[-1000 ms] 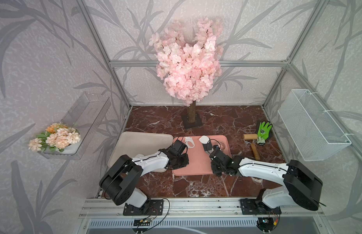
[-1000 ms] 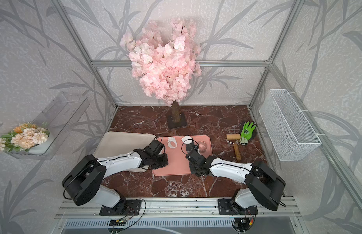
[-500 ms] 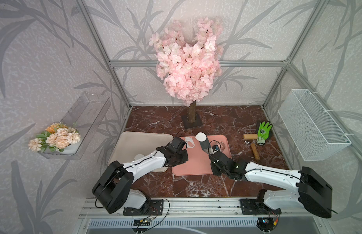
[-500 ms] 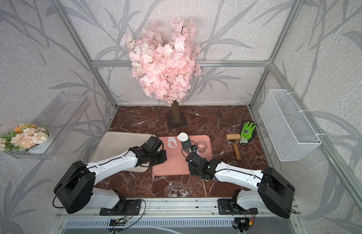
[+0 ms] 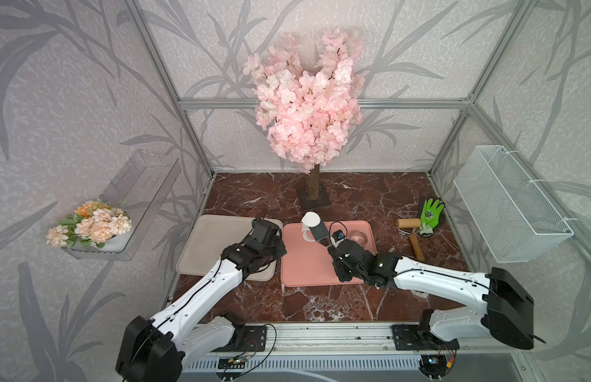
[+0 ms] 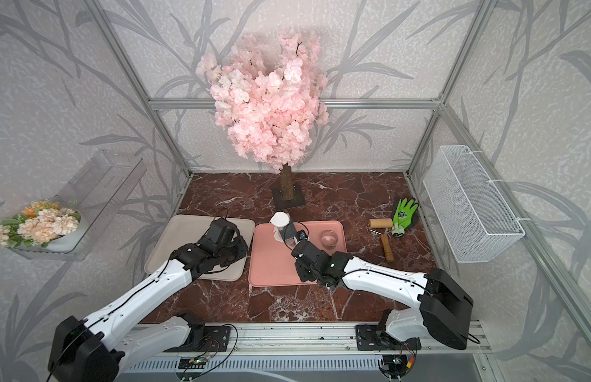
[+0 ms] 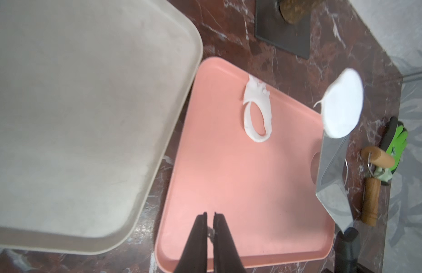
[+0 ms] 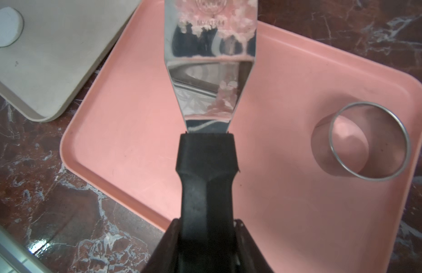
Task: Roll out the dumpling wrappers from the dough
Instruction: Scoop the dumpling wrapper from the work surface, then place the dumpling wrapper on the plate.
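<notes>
Well, my right pincer (image 8: 207,223) is clamped tight on the black handle of a spatula (image 8: 210,71). A round white wrapper (image 5: 311,219) lies on the tip of its shiny blade, raised above the far left corner of the pink tray (image 5: 307,271). Just under it, on that tray, lies the dough loop (image 7: 257,113), a thin white ring with a ragged lump at its far end.

My left pincer (image 7: 210,216) hangs over the left side of the pink tray, toward its near edge. Its fingers are a narrow slit apart and grip nothing.

A second wrapper (image 8: 7,27) sits flat on the beige tray (image 5: 214,238) to the left. My right wrist view shows it, but in both top views my left arm lies across that tray and hides it. The two trays lie just beside each other on the marble table (image 5: 353,198).

A metal ring cutter (image 8: 322,141) stands on the far right part of the pink tray, well apart from the blade. Further right, off the trays, a wooden rolling pin (image 5: 408,223) lies touching a green glove (image 5: 431,215). A pink blossom tree (image 5: 307,99) stands at the far side, behind the raised wrapper.
</notes>
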Available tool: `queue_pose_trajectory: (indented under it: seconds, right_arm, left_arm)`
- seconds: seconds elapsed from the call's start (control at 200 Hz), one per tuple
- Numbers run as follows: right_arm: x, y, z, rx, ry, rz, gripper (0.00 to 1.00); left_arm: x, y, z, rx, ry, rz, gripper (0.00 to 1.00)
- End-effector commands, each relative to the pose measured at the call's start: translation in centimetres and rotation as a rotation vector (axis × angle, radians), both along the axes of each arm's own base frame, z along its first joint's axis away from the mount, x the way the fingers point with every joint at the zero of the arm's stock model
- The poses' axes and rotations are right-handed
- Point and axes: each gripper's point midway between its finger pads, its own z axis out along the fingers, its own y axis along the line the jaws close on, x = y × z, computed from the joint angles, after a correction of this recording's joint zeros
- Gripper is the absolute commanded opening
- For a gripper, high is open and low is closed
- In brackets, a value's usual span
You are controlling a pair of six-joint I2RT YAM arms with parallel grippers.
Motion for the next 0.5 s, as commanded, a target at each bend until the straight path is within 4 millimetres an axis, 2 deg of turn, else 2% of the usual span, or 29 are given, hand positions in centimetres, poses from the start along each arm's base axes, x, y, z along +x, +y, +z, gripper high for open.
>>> queue_pose_trajectory:
  seconds: [0.0,0.055,0.19,0.26,0.365,0.4,0.42,0.495]
  right_arm:
    - [0.1,2.8,1.2,0.015,-0.006,0.089,0.0]
    - [0.1,3.9,1.3,0.013,0.0,0.121,0.0]
    - [0.3,6.6,1.4,0.012,0.022,0.186,0.0]
    - [0.3,7.8,1.3,0.005,0.036,0.22,0.0]
    - [0.4,9.5,1.0,-0.009,0.056,0.268,0.0]
    - [0.4,10.0,1.5,-0.001,0.057,0.28,0.0]
    - [0.5,10.3,0.6,-0.02,0.075,0.288,0.0]
    - [0.7,11.3,0.1,-0.052,0.095,0.313,0.0]
  left_arm:
    - [-1.4,3.6,-0.9,0.072,0.039,0.117,0.15]
    - [-1.7,4.5,-0.9,0.082,0.046,0.144,0.19]
    - [-2.3,6.9,-0.6,0.097,0.044,0.228,0.2]
    - [-2.6,8.2,-0.5,0.1,0.041,0.284,0.29]
    - [-2.7,9.5,-0.4,0.076,0.029,0.341,0.3]
    - [-2.8,9.8,-0.4,0.07,0.028,0.351,0.3]
    - [-2.8,9.9,-0.5,0.067,0.029,0.359,0.3]
    - [-2.9,10.6,-0.4,0.066,0.027,0.384,0.3]
